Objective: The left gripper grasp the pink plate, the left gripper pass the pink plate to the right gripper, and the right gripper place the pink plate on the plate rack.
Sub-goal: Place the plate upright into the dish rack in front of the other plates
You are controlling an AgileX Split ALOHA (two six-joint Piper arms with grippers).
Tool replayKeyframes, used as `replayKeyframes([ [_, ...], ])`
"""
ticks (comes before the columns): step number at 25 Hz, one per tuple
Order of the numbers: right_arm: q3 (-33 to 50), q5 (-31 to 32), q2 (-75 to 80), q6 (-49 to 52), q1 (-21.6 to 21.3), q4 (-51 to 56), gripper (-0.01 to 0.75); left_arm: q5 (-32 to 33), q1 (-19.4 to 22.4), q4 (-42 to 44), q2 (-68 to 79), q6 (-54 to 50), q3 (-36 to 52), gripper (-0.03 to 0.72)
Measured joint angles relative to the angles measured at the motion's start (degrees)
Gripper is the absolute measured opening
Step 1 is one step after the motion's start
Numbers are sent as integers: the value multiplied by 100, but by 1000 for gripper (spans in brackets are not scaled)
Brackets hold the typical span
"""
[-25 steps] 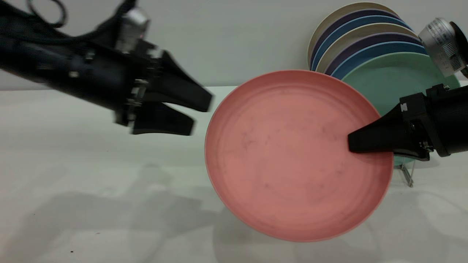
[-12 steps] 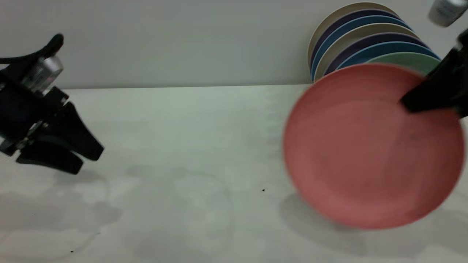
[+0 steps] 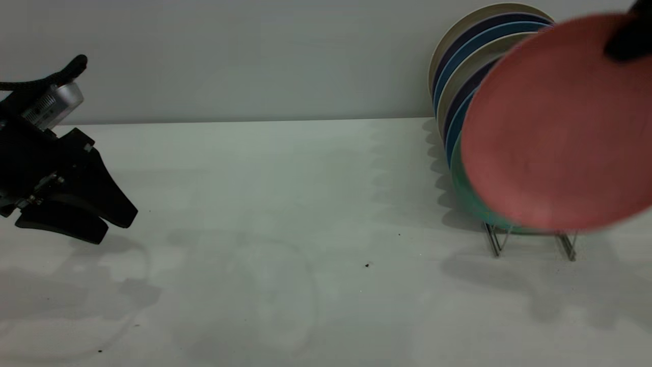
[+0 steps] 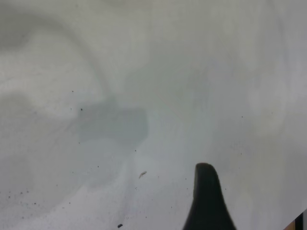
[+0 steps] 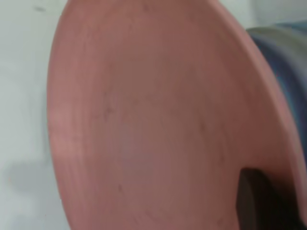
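Note:
The pink plate [image 3: 555, 127] hangs in the air at the far right, tilted, in front of the plates standing in the plate rack [image 3: 496, 242]. My right gripper [image 3: 629, 38] is shut on the plate's upper right rim; only a dark part of it shows at the picture's edge. In the right wrist view the pink plate [image 5: 158, 115] fills the picture, with one black finger [image 5: 254, 196] lying on its face. My left gripper [image 3: 102, 221] is open and empty at the far left, low over the table. One of its fingers [image 4: 207, 201] shows over bare table.
Several plates stand on edge in the rack at the back right: cream, navy, blue, and a teal-green plate [image 3: 466, 196] at the front. The rack's wire feet [image 3: 565, 244] rest on the white table [image 3: 285, 204]. A grey wall runs behind.
My right gripper has lifted the pink plate up and to the right, over the rack. My left gripper drew back to the far left and now holds nearly still.

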Motion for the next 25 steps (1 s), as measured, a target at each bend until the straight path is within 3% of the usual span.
replayKeyframes([
  [10,-164,-954,73,-407,0,-14,53,-106,0,0,-7,0,0,543],
  [25,-164,-854,731,-672,0,122,61,-213,0,-6,-7,0,0,543],
])
